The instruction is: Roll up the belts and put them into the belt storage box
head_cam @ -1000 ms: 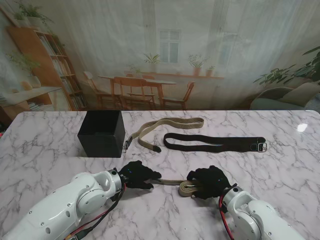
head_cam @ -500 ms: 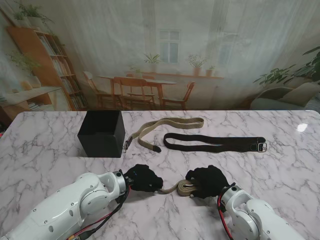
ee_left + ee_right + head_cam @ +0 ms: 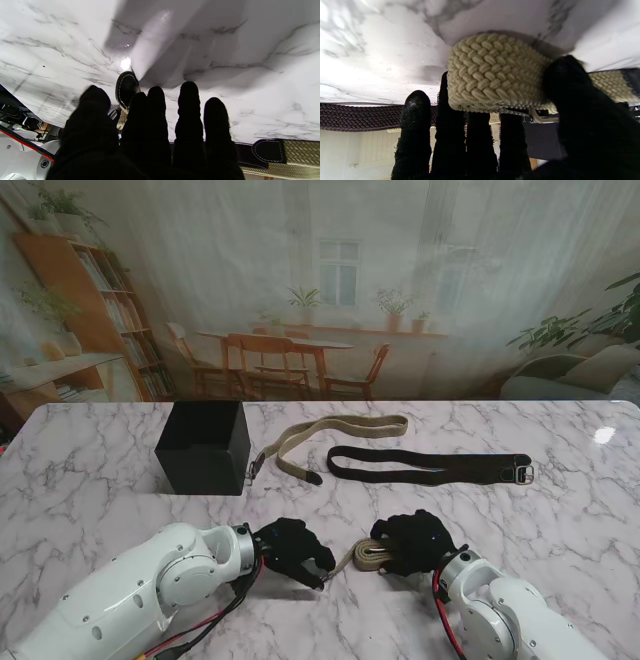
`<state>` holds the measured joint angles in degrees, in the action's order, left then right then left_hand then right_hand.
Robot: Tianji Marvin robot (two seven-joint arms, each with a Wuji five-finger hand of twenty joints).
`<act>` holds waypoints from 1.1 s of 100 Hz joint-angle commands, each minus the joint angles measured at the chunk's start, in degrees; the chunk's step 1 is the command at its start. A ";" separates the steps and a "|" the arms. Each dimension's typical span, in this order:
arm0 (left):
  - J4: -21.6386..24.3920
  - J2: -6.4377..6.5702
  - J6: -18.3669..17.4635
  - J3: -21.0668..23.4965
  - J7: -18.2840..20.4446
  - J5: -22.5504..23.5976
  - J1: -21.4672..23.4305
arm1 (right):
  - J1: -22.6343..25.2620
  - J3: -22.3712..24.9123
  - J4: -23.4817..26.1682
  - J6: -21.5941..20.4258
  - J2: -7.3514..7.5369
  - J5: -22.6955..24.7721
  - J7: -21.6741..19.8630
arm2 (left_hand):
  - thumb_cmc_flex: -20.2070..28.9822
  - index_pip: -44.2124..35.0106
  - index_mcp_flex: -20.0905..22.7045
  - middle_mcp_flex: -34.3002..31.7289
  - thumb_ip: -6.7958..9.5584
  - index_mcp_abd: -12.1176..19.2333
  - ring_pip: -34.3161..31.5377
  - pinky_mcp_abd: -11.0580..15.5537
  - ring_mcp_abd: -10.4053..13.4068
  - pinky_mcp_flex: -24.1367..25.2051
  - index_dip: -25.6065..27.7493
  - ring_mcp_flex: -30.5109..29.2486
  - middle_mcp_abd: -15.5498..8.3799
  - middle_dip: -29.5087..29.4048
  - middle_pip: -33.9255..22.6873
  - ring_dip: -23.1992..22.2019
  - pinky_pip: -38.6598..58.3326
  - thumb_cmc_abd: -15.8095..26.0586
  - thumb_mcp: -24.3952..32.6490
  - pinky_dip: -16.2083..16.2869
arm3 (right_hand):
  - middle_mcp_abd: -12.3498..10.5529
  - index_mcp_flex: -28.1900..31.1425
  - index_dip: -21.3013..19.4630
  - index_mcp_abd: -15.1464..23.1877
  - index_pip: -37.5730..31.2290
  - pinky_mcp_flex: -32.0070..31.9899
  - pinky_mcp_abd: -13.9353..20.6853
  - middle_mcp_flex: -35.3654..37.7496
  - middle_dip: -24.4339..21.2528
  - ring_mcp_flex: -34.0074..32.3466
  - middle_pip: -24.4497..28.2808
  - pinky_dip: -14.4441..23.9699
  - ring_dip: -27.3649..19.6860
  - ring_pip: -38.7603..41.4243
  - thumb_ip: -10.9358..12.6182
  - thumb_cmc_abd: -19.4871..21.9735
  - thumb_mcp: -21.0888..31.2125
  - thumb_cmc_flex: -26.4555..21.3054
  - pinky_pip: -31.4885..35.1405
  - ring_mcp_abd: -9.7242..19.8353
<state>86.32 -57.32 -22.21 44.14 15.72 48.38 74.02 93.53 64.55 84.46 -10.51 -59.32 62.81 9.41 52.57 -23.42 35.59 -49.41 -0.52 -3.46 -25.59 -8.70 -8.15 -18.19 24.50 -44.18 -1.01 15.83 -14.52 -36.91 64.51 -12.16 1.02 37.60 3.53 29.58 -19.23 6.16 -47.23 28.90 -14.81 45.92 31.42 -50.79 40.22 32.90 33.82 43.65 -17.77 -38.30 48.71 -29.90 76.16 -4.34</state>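
Right hand (image 3: 415,545) grasping beige belt roll (image 3: 372,557) | left hand (image 3: 293,550) pinching its tip | writing: unreadable

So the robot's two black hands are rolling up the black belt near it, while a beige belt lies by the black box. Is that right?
Not quite: the belt being rolled is beige and braided, as the right wrist view shows. The black belt lies untouched farther away. Another beige belt does lie by the black box.
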 commanded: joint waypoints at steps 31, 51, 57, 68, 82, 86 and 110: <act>-2.03 -0.09 0.61 -3.99 2.04 -4.25 -2.15 | -0.06 -0.56 -0.97 0.57 -0.24 -1.17 -0.85 | 2.94 5.46 -3.08 7.68 0.23 1.51 5.84 -2.33 0.01 3.02 -2.14 3.06 -2.07 -3.61 2.42 3.36 -3.42 4.56 1.34 1.21 | -0.59 3.37 2.77 7.11 -8.17 0.13 0.91 -0.26 -1.31 -3.95 0.78 -0.84 -0.19 1.76 2.54 8.97 6.73 -4.84 1.23 3.38; -2.28 -0.20 1.47 -4.59 2.83 -6.57 -2.44 | 0.12 -0.34 -0.61 0.32 -0.27 -1.94 -1.84 | 8.17 12.45 -7.56 11.46 0.80 1.97 5.98 -2.82 -0.98 4.23 -6.61 4.27 -1.53 -4.67 3.34 3.28 -4.38 8.79 1.94 2.13 | -0.08 4.51 3.46 -0.37 1.04 -0.51 0.54 -0.69 -2.65 -3.39 0.61 -1.00 -0.33 1.27 6.43 11.93 6.23 2.83 0.97 2.69; -2.60 -0.40 1.31 -4.63 2.29 -7.36 -2.36 | 0.21 -0.28 -0.49 0.29 -0.31 -2.34 -2.14 | 8.65 13.90 -8.28 10.98 0.80 2.12 5.07 -2.68 -2.09 4.10 -8.36 4.31 -1.17 -4.14 2.62 2.37 -4.16 9.21 1.56 2.50 | 0.18 5.23 0.29 -1.45 4.24 -0.76 0.41 -0.82 -2.83 -3.16 0.52 -0.91 -0.34 1.19 8.84 12.99 5.47 5.04 0.85 2.43; -2.74 -0.49 1.64 -4.91 2.44 -8.39 -2.52 | 0.48 -0.07 -0.13 0.22 -0.39 -3.03 -2.55 | 8.78 15.73 -9.17 11.33 0.61 1.89 4.96 -2.82 -2.23 4.21 -10.54 4.47 -0.86 -4.07 3.05 1.97 -4.18 9.71 0.92 2.71 | 0.49 5.43 -1.28 -2.37 6.01 -1.40 0.11 -1.27 -3.02 -2.50 0.15 -0.92 -0.47 0.83 10.85 14.24 4.54 7.29 0.54 1.99; -3.15 -0.36 2.47 -6.07 3.17 -8.15 -3.58 | 1.09 0.66 0.74 -0.16 -0.33 -3.44 -4.00 | 7.85 16.03 -9.34 11.32 0.47 0.48 5.24 -3.09 -2.41 4.50 -11.30 4.76 0.10 -4.14 3.24 2.08 -4.44 9.48 0.04 2.70 | 1.38 3.53 -1.84 -4.73 10.07 -3.21 -0.96 -3.16 -4.56 -0.72 -2.06 -1.20 -1.87 -2.10 11.66 16.30 2.09 8.43 -1.04 1.20; -3.24 -0.34 2.70 -6.34 3.35 -8.30 -3.78 | 1.33 0.92 1.05 -0.17 -0.32 -3.70 -4.54 | 7.78 16.01 -9.23 11.28 0.48 0.18 5.28 -3.12 -2.38 4.59 -11.43 4.78 0.29 -4.14 3.27 2.11 -4.54 9.48 -0.06 2.67 | 1.71 2.94 -1.71 -5.48 10.95 -3.90 -1.33 -3.92 -4.97 0.09 -2.57 -1.21 -2.29 -3.04 11.75 17.37 1.39 8.40 -1.48 0.93; -3.40 -0.20 3.44 -7.43 3.86 -7.76 -4.63 | 2.94 2.84 2.56 -0.76 -0.24 -5.04 -7.39 | 7.09 16.43 -9.79 11.48 0.48 -1.05 5.43 -3.17 -2.58 4.61 -12.10 4.95 1.26 -4.09 3.54 2.23 -4.71 9.73 -0.71 2.69 | 3.28 -0.74 -0.74 -8.61 14.76 -9.13 -3.75 -9.17 -8.12 5.16 -5.61 -2.19 -6.30 -11.01 12.49 24.06 -1.99 8.09 -6.63 -0.60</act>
<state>84.39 -57.62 -19.48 37.48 17.73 39.94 68.86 95.26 67.23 87.38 -10.75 -59.64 58.67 3.01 59.03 -9.23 28.80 -39.86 -0.52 -3.38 -30.65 -10.82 -6.83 -14.32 13.60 -42.34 -0.27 12.07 -11.41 -41.16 60.70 -4.26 1.25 39.03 5.80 29.92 -19.41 -3.81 -31.74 21.48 -16.94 38.96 24.01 -47.64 35.93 31.48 33.13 43.30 -8.36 -19.99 46.35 -21.27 70.47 -3.06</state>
